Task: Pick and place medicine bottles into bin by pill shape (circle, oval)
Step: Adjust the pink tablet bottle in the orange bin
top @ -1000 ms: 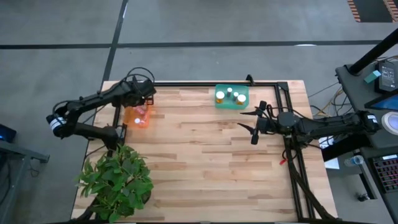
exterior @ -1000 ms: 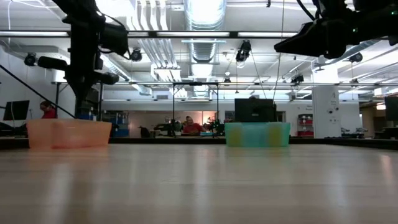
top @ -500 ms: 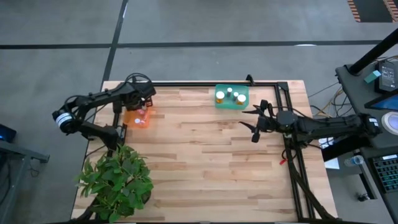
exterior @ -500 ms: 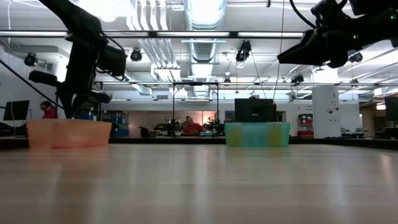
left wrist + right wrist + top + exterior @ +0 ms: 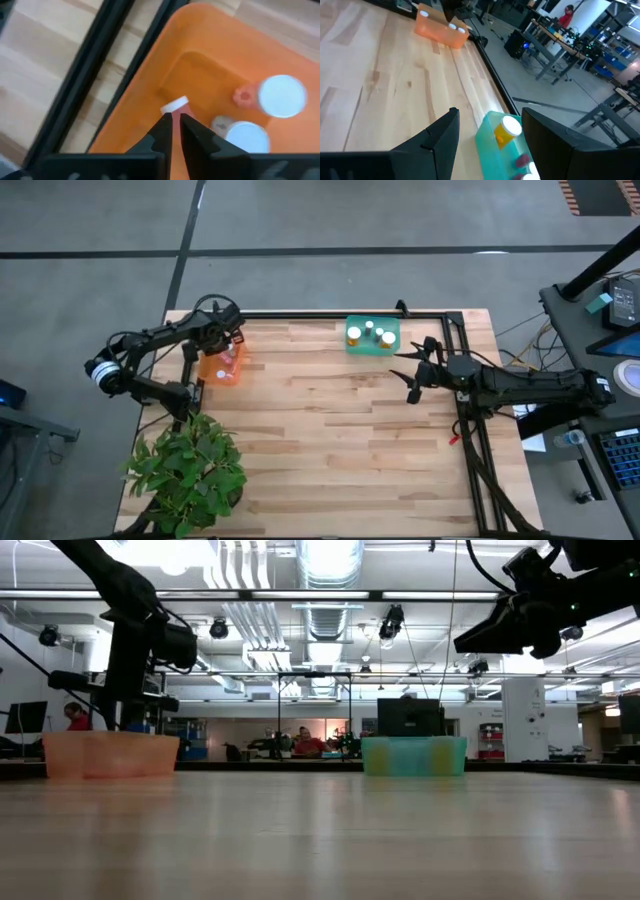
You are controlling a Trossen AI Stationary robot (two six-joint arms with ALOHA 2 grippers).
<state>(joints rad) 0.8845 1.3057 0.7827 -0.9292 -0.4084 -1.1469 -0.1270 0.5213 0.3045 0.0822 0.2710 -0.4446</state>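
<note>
Over the orange bin (image 5: 150,100) our left pincer (image 5: 175,120) sits nearly closed above three medicine bottles (image 5: 282,96), our right pincer (image 5: 487,135) spread by the green bin (image 5: 372,335); a low exit could clip the rim.

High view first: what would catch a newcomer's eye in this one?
Two bright bins at the table's far edge: an orange bin on the left and a green bin near the middle, each holding white-capped medicine bottles. The left hand hangs over the orange bin, nearly closed, while the right hand hovers open beside the green bin. A leafy plant fills the near-left corner.
</note>
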